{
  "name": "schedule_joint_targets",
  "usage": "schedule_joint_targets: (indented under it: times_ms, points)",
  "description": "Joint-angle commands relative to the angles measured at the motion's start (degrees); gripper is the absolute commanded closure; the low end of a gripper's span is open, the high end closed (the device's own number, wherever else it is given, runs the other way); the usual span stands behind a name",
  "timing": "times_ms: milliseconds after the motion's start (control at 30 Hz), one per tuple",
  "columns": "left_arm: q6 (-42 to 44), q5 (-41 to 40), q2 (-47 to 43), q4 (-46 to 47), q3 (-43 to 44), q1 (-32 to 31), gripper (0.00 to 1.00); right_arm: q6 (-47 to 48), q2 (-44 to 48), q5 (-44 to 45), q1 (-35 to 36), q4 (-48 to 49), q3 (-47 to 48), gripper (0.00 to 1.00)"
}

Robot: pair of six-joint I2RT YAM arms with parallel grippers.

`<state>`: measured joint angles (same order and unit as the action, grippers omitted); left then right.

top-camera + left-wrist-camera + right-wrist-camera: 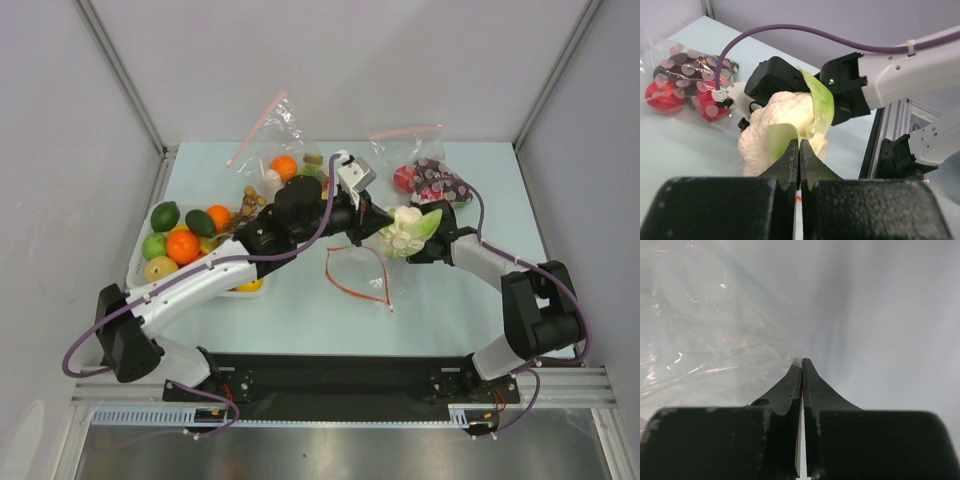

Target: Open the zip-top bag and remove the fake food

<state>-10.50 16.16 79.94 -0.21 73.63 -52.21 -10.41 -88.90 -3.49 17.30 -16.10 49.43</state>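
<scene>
Clear plastic of the zip-top bag [358, 272] lies on the table [470, 320] at mid-width; its red-orange rim is spread into an open loop on the side toward the arm bases; the closed end points away, toward the two grippers; the long axis therefore runs near-to-far, mouth nearest the robot

Left gripper [799, 150]: fingers pressed together; whether film is nipped between them cannot be told; right gripper [802, 362]: fingers pressed together, clear film running up to the tips from the left, judged to be a pinch on the bag

Governing relation: the fake food [408, 232] at the bag is one pale leafy head [785, 125]; it sits between the two grippers, directly ahead of the left tips and just beside the right tips, at the end of the bag opposite the mouth; whether it lies inside the film or on top of it cannot be told; both arms are about equally near; any exit path follows the long axis toward the rim loop

Count:
- zip-top bag, one; leafy head, one
- pink-zip bags [272, 135], two; the second bag [425, 178] lies far right of centre
- tray [135, 268], one, at left; in and about it: brown cluster [250, 205], one; dark green pieces [200, 222], two; oranges [182, 245], two; lighter green fruits [165, 214], two; yellow pieces [160, 268], two, one partly under the left arm
</scene>
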Motion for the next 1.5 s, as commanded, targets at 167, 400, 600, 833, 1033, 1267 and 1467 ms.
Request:
schedule_joint_targets:
  times_ms: [167, 400, 600, 833, 1033, 1267, 1467]
  points:
    - [0.5, 2.1, 3.0, 4.4, 7.1, 1.1, 1.00, -0.2, 5.0, 0.6, 0.2, -0.2, 1.2, 1.00]
    - [2.4, -0.8, -6.1, -1.0, 5.7, 4.3, 1.00, 0.4, 3.7, 1.2, -1.6, 0.7, -0.3, 1.00]
    - [2.4, -4.5, -16.6, -8.1, 3.1, 8.3, 1.00, 0.8, 3.2, 1.1, -2.4, 0.9, 0.3, 1.00]
    - [1.8, -15.9, -28.0, -19.2, -2.2, 10.5, 1.00, 1.3, 2.5, 1.1, -2.4, 0.6, 1.5, 1.00]
    - [-1.4, -27.9, -34.8, -25.9, -8.9, 10.8, 1.00, 1.2, 2.2, -0.1, -2.4, 0.6, 2.1, 1.00]
    - [-4.1, -37.8, -35.9, -29.7, -14.3, 10.8, 1.00, 1.2, 1.9, -1.1, -2.0, 0.5, 2.2, 1.00]
    - [-4.9, -42.0, -36.1, -31.3, -16.8, 11.5, 1.00, 1.1, 1.7, -1.2, -1.3, 0.5, 2.2, 1.00]
